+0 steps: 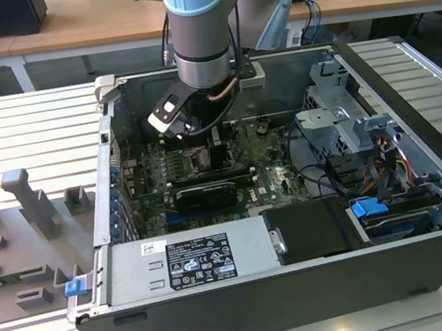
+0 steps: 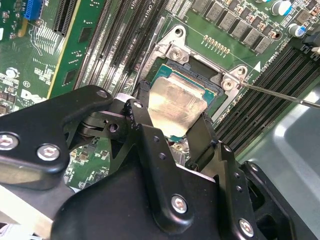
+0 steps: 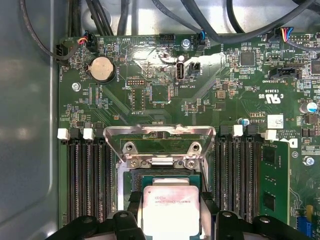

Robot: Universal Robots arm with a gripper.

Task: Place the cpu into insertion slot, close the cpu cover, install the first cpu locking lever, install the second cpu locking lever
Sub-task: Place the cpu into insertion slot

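My gripper is shut on the cpu, a flat square chip with a pale silver top, with one black finger against each of two opposite edges. The cpu sits over the insertion slot, whose dark centre and thin metal rim show past the chip; whether it rests in the slot I cannot tell. The cpu cover, a silver frame with a big cut-out, stands swung open at its hinge beyond the slot. A thin metal locking lever sticks out sideways, unlatched. In the exterior view the arm reaches down into the computer case.
Long black memory slots flank the socket on both sides. The open computer case has its power supply along the near wall, and a drive cage with cables at the exterior view's right. Grey fixtures stand outside at the left.
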